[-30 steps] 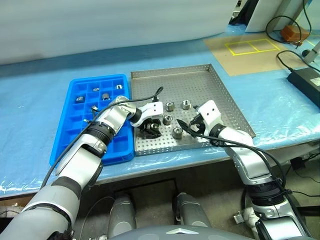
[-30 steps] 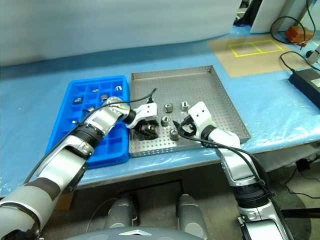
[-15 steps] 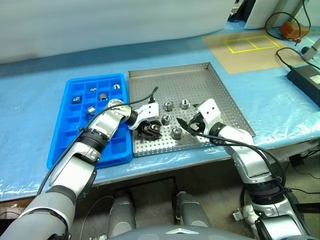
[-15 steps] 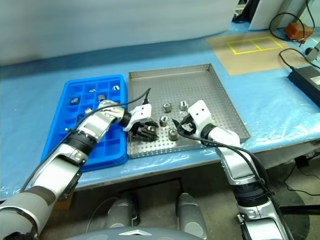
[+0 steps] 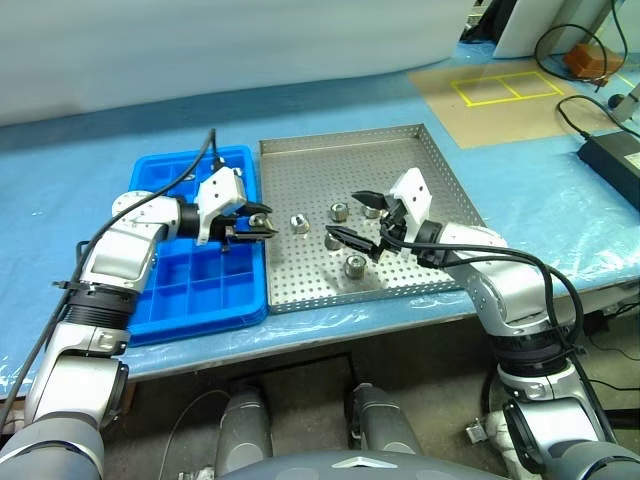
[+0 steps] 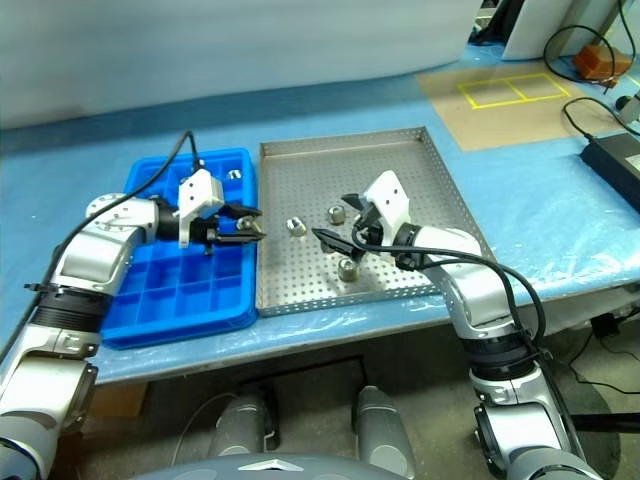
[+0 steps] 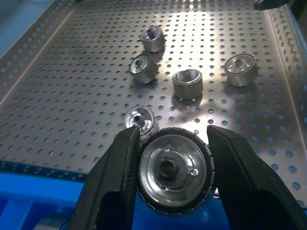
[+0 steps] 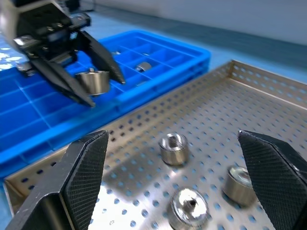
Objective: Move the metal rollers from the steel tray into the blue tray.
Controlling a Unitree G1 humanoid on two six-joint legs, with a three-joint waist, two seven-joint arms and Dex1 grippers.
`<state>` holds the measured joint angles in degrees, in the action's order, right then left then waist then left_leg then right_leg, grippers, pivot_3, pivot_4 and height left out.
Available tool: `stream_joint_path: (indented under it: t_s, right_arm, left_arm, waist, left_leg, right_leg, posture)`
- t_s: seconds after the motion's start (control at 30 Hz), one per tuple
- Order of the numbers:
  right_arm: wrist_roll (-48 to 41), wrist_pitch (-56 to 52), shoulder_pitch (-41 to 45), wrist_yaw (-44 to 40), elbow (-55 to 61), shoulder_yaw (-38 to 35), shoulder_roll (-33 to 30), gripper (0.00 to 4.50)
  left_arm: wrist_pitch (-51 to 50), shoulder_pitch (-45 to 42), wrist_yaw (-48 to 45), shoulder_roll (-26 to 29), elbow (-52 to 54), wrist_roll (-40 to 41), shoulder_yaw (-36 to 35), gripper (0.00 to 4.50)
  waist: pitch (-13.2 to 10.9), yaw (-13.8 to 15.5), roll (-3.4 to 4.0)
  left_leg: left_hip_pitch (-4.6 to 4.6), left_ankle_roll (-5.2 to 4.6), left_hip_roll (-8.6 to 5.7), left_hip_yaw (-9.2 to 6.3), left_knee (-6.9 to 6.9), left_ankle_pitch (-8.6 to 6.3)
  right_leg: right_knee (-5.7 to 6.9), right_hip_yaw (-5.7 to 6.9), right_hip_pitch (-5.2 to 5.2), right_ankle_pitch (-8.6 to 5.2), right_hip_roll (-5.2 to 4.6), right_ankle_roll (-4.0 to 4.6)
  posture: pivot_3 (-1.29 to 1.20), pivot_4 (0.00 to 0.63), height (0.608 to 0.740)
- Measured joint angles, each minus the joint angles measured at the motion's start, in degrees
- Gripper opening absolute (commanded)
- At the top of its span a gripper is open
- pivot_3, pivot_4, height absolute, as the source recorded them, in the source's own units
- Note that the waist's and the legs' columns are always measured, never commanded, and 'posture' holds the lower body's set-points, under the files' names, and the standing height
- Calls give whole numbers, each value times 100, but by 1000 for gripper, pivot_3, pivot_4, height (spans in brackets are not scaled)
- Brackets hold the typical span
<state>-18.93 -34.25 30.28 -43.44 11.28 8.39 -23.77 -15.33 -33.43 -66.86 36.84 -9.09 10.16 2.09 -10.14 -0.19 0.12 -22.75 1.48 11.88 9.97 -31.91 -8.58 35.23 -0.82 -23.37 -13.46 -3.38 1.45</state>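
Now | left gripper (image 5: 262, 224) lifted roller (image 7: 171, 171) over blue tray (image 5: 190, 290) edge

The rollers (image 7: 187, 84) are bright, polished metal, with shiny faces that catch the light. The steel tray (image 5: 400, 160) is dull brushed metal, its floor punched with small holes. The blue tray (image 5: 190, 290) is smooth, slightly glossy plastic. The finger pads (image 8: 273, 179) are black with a fine cross-hatched, matt texture.
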Motion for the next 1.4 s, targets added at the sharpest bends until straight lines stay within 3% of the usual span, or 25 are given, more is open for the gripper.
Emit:
stream_joint_path:
  t_s: [0.23, 0.5, 0.8, 1.13, 1.3, 1.4]
  right_arm:
    - [304, 746, 939, -522, -1425, 688, 761, 4500]
    - [558, 1456, 1533, -848, -2332, 868, 1321, 4500]
    - [836, 1733, 1538, -1025, -2617, 912, 1320, 4500]
    - [995, 1745, 1401, -967, -2628, 910, 1207, 4500]
    - [997, 1723, 1376, -875, -2584, 906, 1188, 4500]
    - [1006, 1720, 1281, -837, -2505, 906, 1081, 4500]
  left_arm:
    - [-352, 1021, 1032, 357, 434, 65, -857, 1876]
    - [-973, 1819, 2014, 474, 1065, 102, -1403, 1876]
    - [-1618, 1556, 3277, 360, 941, -251, -1396, 1876]
    - [-1795, 1409, 3604, 148, 793, -398, -979, 1876]
    - [-1836, 1316, 3615, 240, 783, -513, -826, 3430]
    - [-1830, 1226, 3471, 291, 816, -522, -690, 3430]
  waist:
    - [-6, 138, -12]
    - [-6, 467, -21]
    - [-5, 595, -23]
    - [-3, 572, -27]
    - [-3, 571, -27]
    - [-3, 578, -27]
  left_leg:
    - [-49, 35, 1, -5, 2, 23]
    - [-60, 45, 9, -20, 2, 28]
    - [-59, 70, 14, -34, 2, 46]
    - [-66, 70, 12, -50, 2, 48]
    - [-64, 74, 12, -52, 2, 51]
    - [-67, 73, 8, -52, 0, 51]
  right_leg:
    - [36, 5, -66, -2, 1, 5]
    - [44, 41, -66, -9, -3, 17]
    - [58, 57, -63, -9, -2, 21]
    - [58, 67, -64, -10, 2, 25]
    - [60, 68, -62, -10, 1, 26]
    - [58, 68, -61, -10, -1, 26]
  posture:
    - [31, 150, 740]
    - [124, 150, 740]
    - [123, 150, 740]
    - [77, 150, 740]
    - [54, 150, 740]
    - [52, 150, 740]
